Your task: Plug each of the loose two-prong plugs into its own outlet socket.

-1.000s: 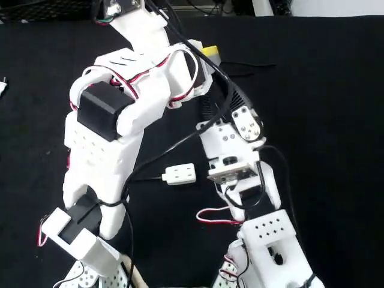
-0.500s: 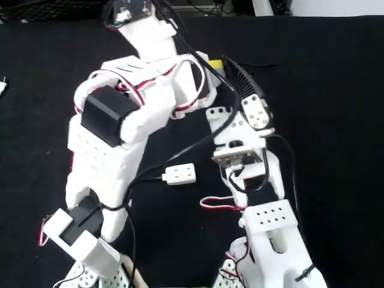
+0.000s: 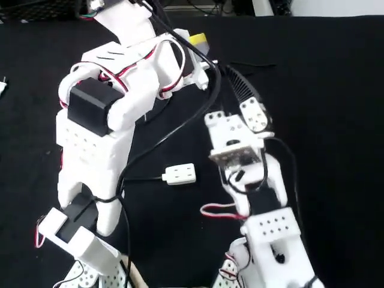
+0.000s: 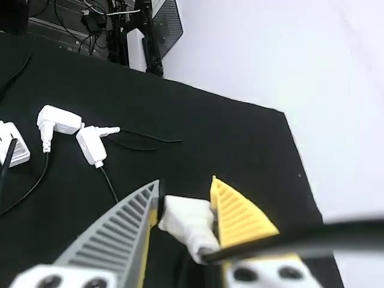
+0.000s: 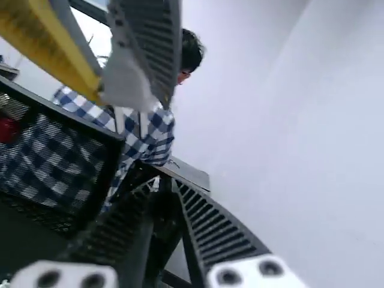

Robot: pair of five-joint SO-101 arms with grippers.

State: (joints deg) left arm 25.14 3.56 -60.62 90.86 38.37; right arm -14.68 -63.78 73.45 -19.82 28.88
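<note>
Left jaws clamp the plug [image 4: 186,222]; right jaws, can't tell. I should line it up square with the socket [image 3: 180,174] on the bench [image 3: 324,90], then push straight, no twist.

Both arms aloft; left hand [image 4: 185,193] clamped tight.

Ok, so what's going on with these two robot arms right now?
The left gripper is shut on a white two-prong plug and holds it up off the black table. The right gripper sits close to it, with the plug's prongs in its wrist view. A white outlet socket lies on the table between the arms. Two more sockets with plugs already in them lie side by side farther off.
</note>
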